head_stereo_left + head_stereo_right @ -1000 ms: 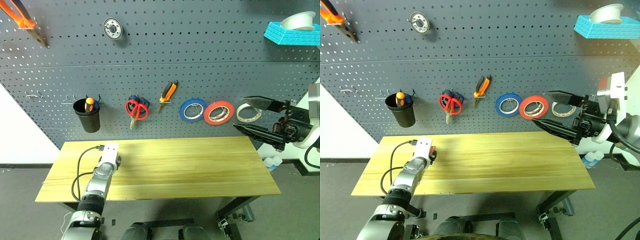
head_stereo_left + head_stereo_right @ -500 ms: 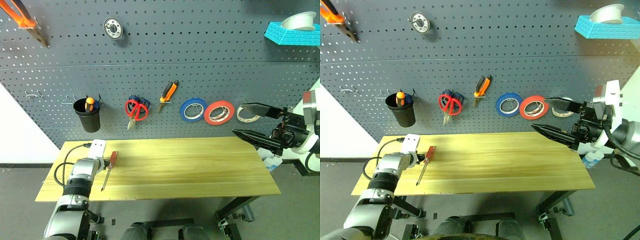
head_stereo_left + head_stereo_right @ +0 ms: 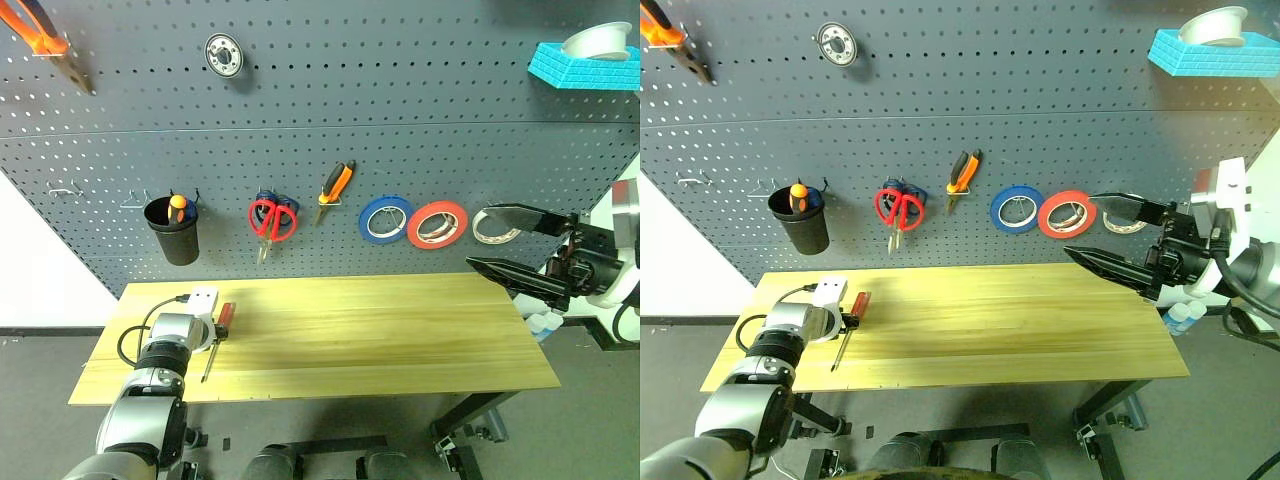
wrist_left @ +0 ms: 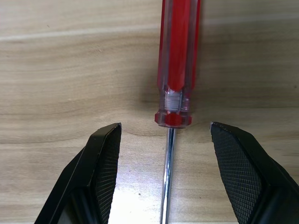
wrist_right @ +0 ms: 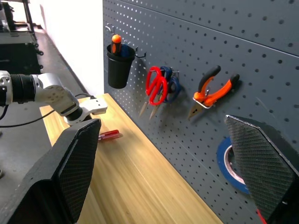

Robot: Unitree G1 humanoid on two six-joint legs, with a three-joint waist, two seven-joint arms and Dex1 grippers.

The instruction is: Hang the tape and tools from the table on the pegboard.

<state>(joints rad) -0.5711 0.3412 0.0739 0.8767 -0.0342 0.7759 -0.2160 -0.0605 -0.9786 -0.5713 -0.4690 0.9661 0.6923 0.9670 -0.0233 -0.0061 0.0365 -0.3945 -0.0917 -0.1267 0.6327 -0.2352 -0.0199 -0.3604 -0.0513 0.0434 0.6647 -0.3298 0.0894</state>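
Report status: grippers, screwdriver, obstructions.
Left gripper open, straddling screwdriver flat on table. Right gripper open, empty, by pegboard. Nothing in the way.

Three tape rolls (image 3: 437, 224), two screwdrivers (image 3: 215, 335), two pliers (image 3: 337, 187).

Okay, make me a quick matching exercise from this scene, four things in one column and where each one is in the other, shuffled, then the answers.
Things:
1. red-handled screwdriver
2. red-handled scissors
3. red-orange tape roll
4. pliers

Places:
A. hanging between the blue roll and the whitish roll
B. lying on the table, between the open left gripper's fingers
C. hanging just left of the blue roll
D. hanging right of the black cup

Pairs: 1-B, 2-D, 3-A, 4-C
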